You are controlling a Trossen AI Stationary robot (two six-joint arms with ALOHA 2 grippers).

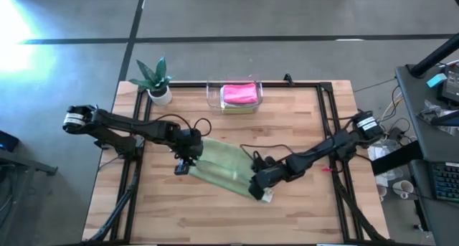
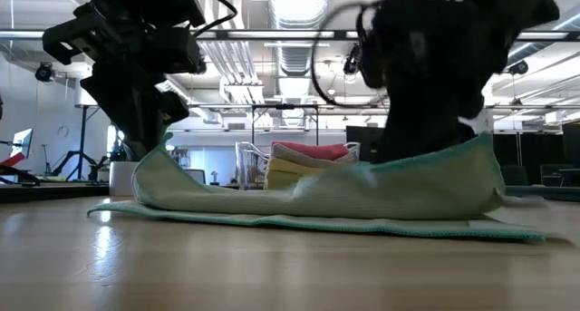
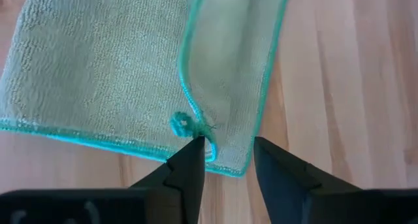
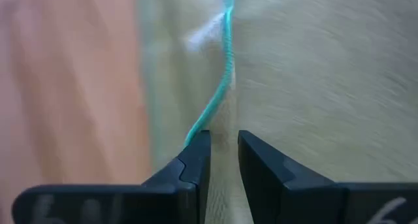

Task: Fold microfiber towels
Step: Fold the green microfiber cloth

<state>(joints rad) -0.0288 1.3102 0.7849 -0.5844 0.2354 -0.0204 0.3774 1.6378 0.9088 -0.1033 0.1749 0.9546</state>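
Mid-frame, I have the sage green towel (image 1: 228, 167) folded over once: left gripper (image 3: 226, 160) open at its corner, right gripper (image 4: 224, 160) pinching its edge, while folded towels (image 1: 239, 95) sit in the clear bin (image 1: 212, 97) at top centre.

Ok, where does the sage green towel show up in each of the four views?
High view: sage green towel lies mid-table between both arms.
Low view: it spans the middle, right end lifted.
Left wrist view: it fills the upper left.
Right wrist view: it fills most of the picture.
Shared landmark: its teal stitched edge.
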